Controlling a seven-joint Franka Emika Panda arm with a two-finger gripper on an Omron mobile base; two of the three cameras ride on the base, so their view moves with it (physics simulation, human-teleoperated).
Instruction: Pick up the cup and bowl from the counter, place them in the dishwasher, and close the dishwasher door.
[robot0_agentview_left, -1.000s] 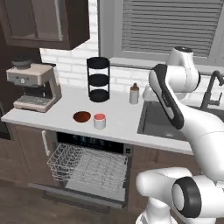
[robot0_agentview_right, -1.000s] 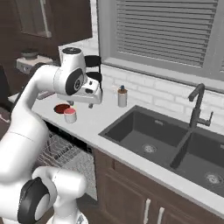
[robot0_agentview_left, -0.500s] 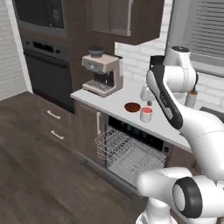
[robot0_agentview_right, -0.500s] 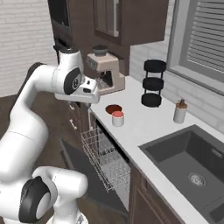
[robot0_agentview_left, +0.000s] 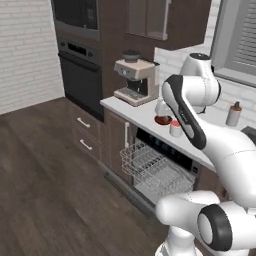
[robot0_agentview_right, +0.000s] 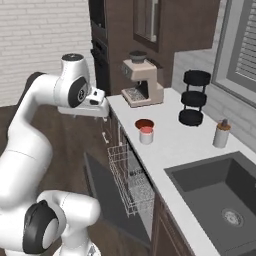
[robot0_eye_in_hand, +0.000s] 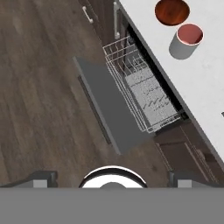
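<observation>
The white cup (robot0_agentview_right: 146, 135) with its pinkish-red inside stands on the white counter (robot0_agentview_right: 175, 150), right beside the reddish-brown bowl (robot0_agentview_right: 144, 123). The left base view shows the cup (robot0_agentview_left: 175, 128) and bowl (robot0_agentview_left: 162, 120) partly behind my arm. My gripper (robot0_agentview_right: 84, 113) hangs open and empty, out past the counter's end, above the floor and the open dishwasher door (robot0_agentview_right: 106, 192). Looking down from the hand, its fingertips (robot0_eye_in_hand: 43, 177) stand far apart. The door (robot0_eye_in_hand: 109, 105) lies flat, the wire rack (robot0_eye_in_hand: 142, 94) is pulled out, and the cup (robot0_eye_in_hand: 187, 40) and bowl (robot0_eye_in_hand: 172, 11) sit top right.
A beige coffee machine (robot0_agentview_right: 141, 85) stands at the counter's far end. A black three-tier rack (robot0_agentview_right: 194, 97) and a soap bottle (robot0_agentview_right: 220, 134) stand by the wall, with a dark sink (robot0_agentview_right: 220, 200) nearer. The black wall oven (robot0_agentview_left: 80, 70) is at left, over open wooden floor (robot0_agentview_left: 50, 175).
The whole scene has swung across both base views, so the camera has moved with the base. The cup and bowl keep their places on the counter. The gripper stays open.
</observation>
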